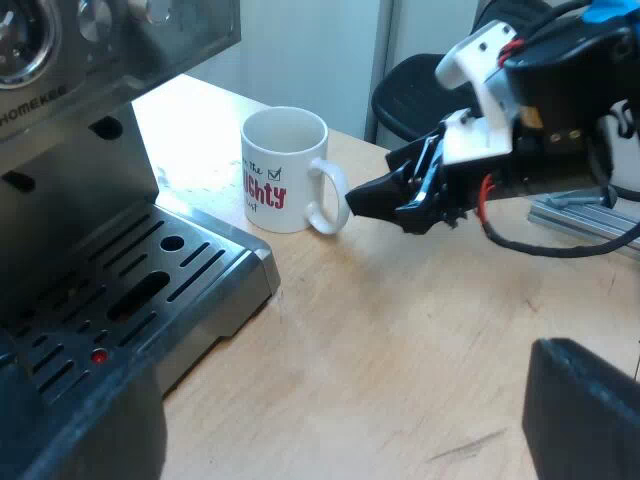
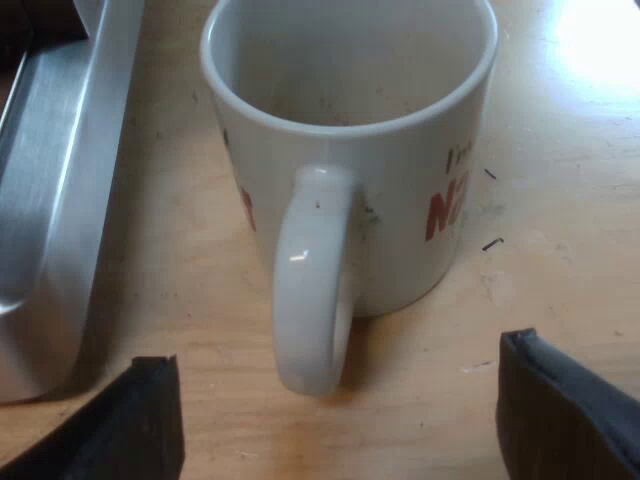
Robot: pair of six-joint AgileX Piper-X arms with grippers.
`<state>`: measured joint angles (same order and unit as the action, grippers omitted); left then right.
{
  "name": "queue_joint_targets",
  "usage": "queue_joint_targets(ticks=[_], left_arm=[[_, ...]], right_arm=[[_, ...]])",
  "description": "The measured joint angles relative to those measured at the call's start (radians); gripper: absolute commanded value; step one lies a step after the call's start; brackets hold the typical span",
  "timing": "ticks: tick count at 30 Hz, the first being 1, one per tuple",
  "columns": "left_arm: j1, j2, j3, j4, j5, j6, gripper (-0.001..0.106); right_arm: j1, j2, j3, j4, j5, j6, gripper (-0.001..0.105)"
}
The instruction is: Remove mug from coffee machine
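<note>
Currently the mug (image 1: 285,170) stands upright on the wooden table (image 1: 400,330), off the espresso machine (image 1: 60,150) and just beside the corner of its slotted drip tray (image 1: 200,270); mug and tray are close but apart. White mug, red lettering on the wall.

Clock reference: mug seen from above, handle (image 2: 312,290) = 6 o'clock. The tray's metal edge then lies at roughly 9 to 10 o'clock.

Right gripper (image 2: 345,425): fingers spread wide, nothing held. One black finger (image 2: 140,415) sits at about 7 o'clock and the other at about 5 o'clock, both low near the table surface. The handle points into the gap between them, and neither finger touches it or the mug wall.

Left gripper (image 1: 340,410): fingers wide apart, nothing held. It hangs over the table by the tray's outer edge, well apart from the mug, at about 8 o'clock.
</note>
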<state>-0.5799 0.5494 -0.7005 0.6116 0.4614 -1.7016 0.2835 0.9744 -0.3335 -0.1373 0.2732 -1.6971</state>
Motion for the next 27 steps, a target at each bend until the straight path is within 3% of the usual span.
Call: queue_joint_targets(ticks=[5,12,16,21,22,27], left_arm=[[0.0,0.0,0.0,-0.017,-0.001,-0.023,0.087],[0.0,0.0,-0.014,-0.024,-0.03,-0.082,0.087],[0.0,0.0,-0.045,-0.024,-0.067,-0.083,0.087],[0.01,0.016,-0.094,-0.024,-0.105,-0.086,0.087],[0.017,0.018,-0.104,-0.029,-0.11,-0.086,0.087],[0.273,0.073,-0.18,-0.038,-0.066,-0.126,0.087]], right_arm=[[0.0,-0.14,-0.008,0.157,-0.016,0.006,0.067],[0.0,-0.368,-0.14,0.398,-0.022,0.016,0.066],[0.0,-0.417,-0.193,0.483,-0.022,0.016,0.066],[0.0,-0.418,-0.301,0.75,-0.067,0.016,0.066],[0.0,-0.377,-0.386,0.801,-0.069,0.016,0.066],[0.0,-0.275,-0.502,0.801,-0.069,-0.008,0.066]])
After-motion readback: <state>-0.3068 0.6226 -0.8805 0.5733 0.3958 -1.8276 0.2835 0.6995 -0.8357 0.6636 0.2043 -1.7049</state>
